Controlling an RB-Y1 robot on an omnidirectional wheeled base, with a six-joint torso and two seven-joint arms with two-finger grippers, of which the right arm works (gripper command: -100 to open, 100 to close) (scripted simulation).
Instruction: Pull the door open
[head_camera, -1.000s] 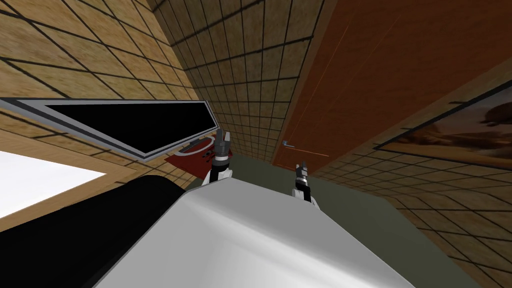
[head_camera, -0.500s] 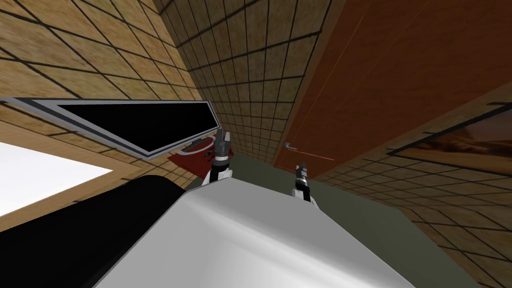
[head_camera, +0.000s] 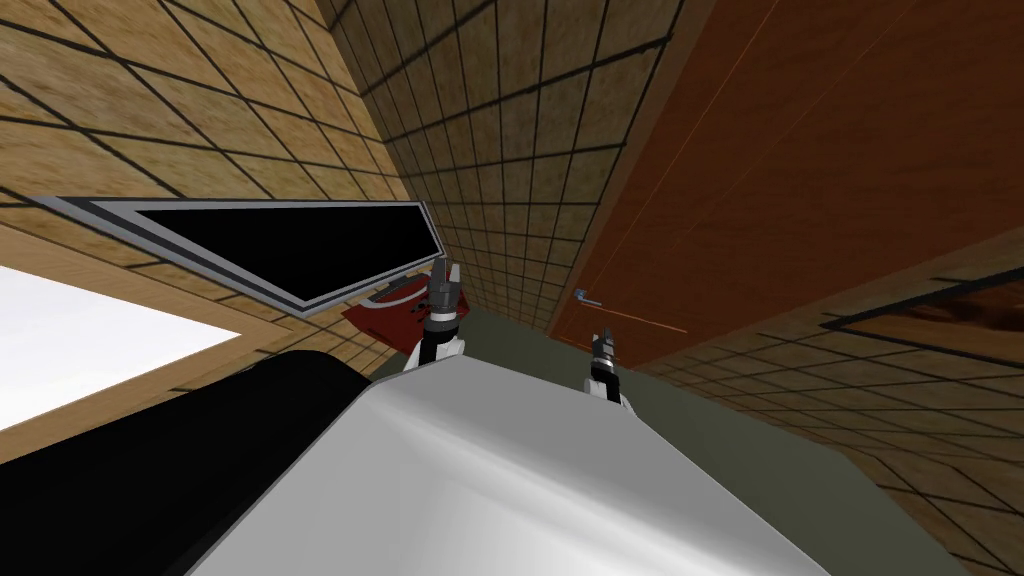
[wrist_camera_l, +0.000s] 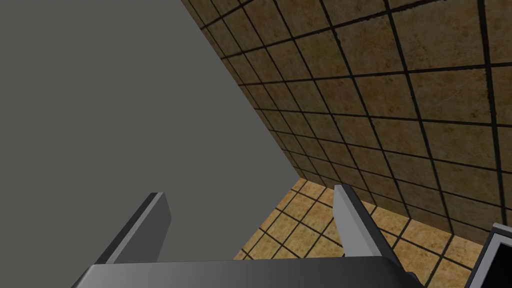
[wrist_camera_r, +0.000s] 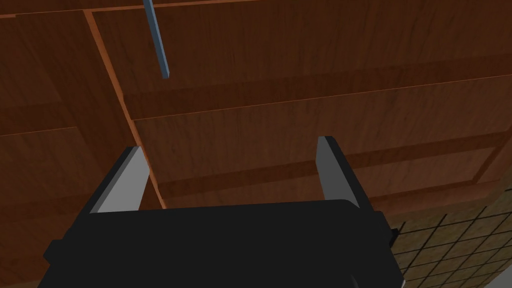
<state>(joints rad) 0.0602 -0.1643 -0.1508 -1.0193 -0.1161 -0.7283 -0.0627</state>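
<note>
Door (head_camera: 800, 150): brown, wood-look panelled slab, seemingly closed, straight ahead of the right arm. It is likely heavy and rigid, moving only on its hinges.
Handle (wrist_camera_r: 158, 45): thin blue-grey lever bar on the door, beyond the right fingers and clear of them. It is probably smooth and slim, so grip across the bar near its free end.
Right end effector (wrist_camera_r: 229, 145): wide, empty, close to the door panel.
Left end effector (wrist_camera_l: 249, 192): wide, empty, raised at my left.
Room: tan tiled walls (head_camera: 500, 150) meet in a corner beside the door, over a dull grey-green floor (head_camera: 700, 400).
</note>
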